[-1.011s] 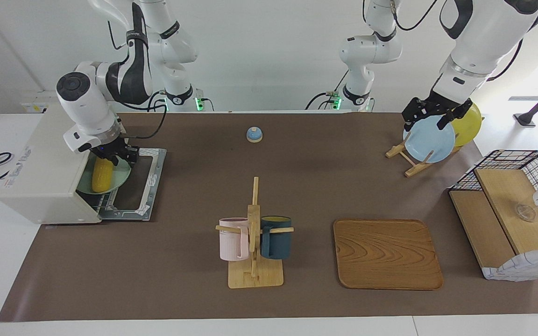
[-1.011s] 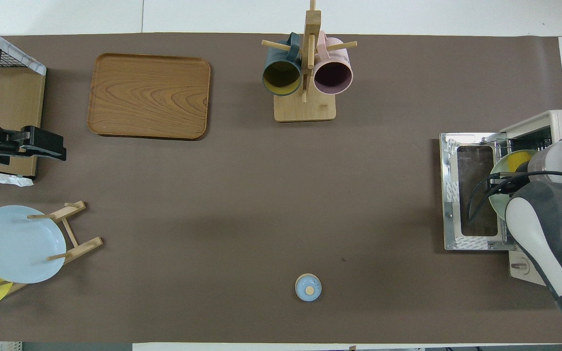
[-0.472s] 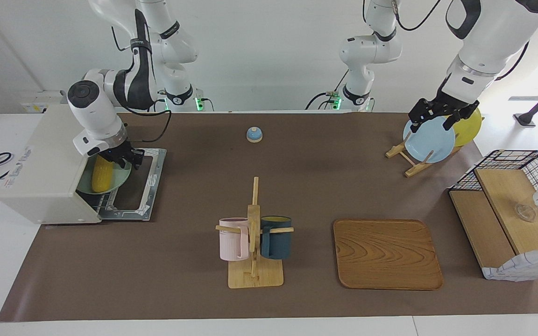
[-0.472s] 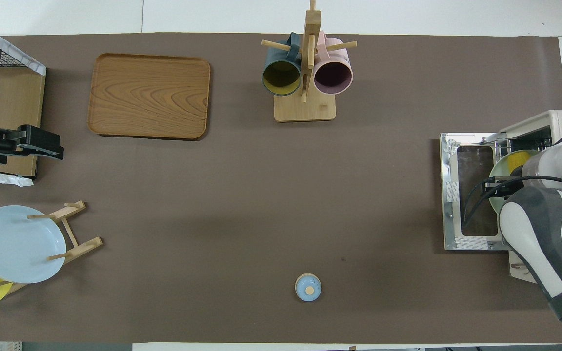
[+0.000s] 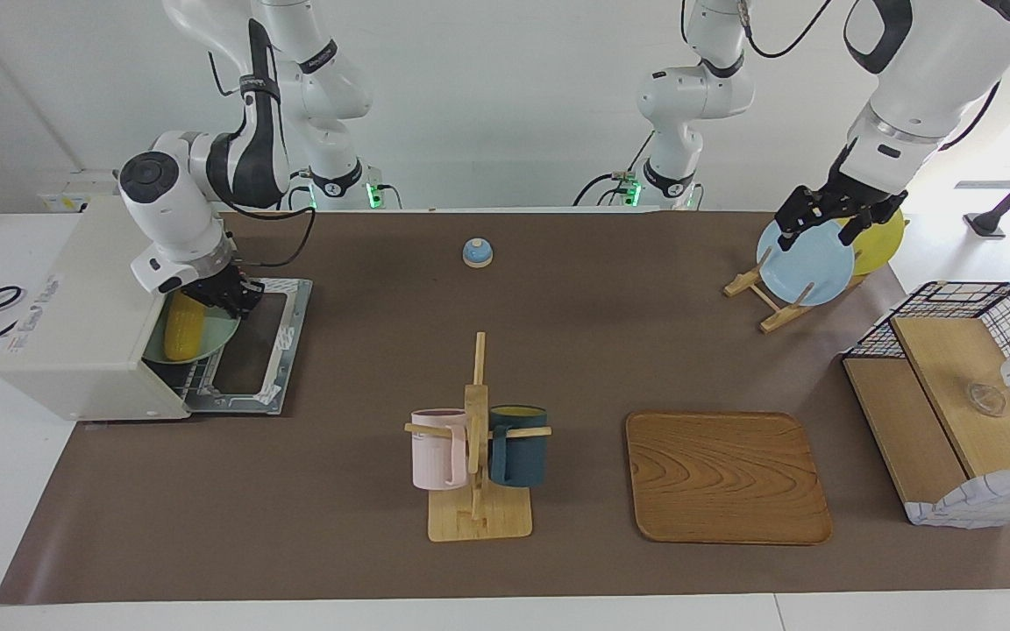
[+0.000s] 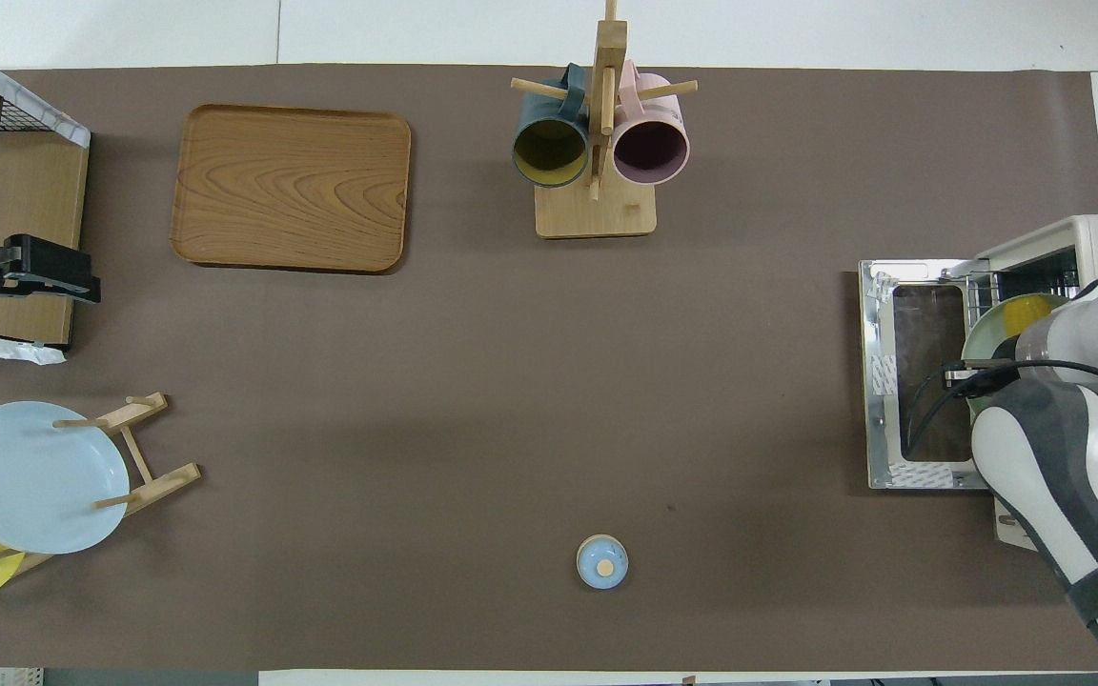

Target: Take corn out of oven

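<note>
The oven (image 5: 75,307) stands at the right arm's end of the table, its door (image 5: 251,350) folded down flat in front of it. The corn (image 5: 182,326) lies on a pale green plate (image 5: 217,336) that sits on the oven's wire rack (image 5: 194,379), half inside the oven's mouth and half out over the door. So the corn is not out yet.

The right gripper (image 5: 235,302) is down at the oven's mouth with its fingertips still closing, a small gap between them, at the plate's rim beside the corn's end nearer the robots. I cannot tell whether they pinch the rim, touch the corn, or hold nothing.

The risks, as I judge them:
- If the fingers close on nothing, a pull away from the oven brings nothing out.
- If they hold only the thin rim, the plate could tip as it leaves the rack, and the round cob would likely roll off onto the door or back into the oven.
- A sideways drag could catch the plate on the rack wires or the oven wall.
- The wrist sits just beside the oven's top edge, so a steep lift could knock it.

Well apart from the oven, the left gripper (image 5: 836,221) waits with jaws spread above and to one side of a blue plate (image 5: 807,267) and poses no hazard.
</note>
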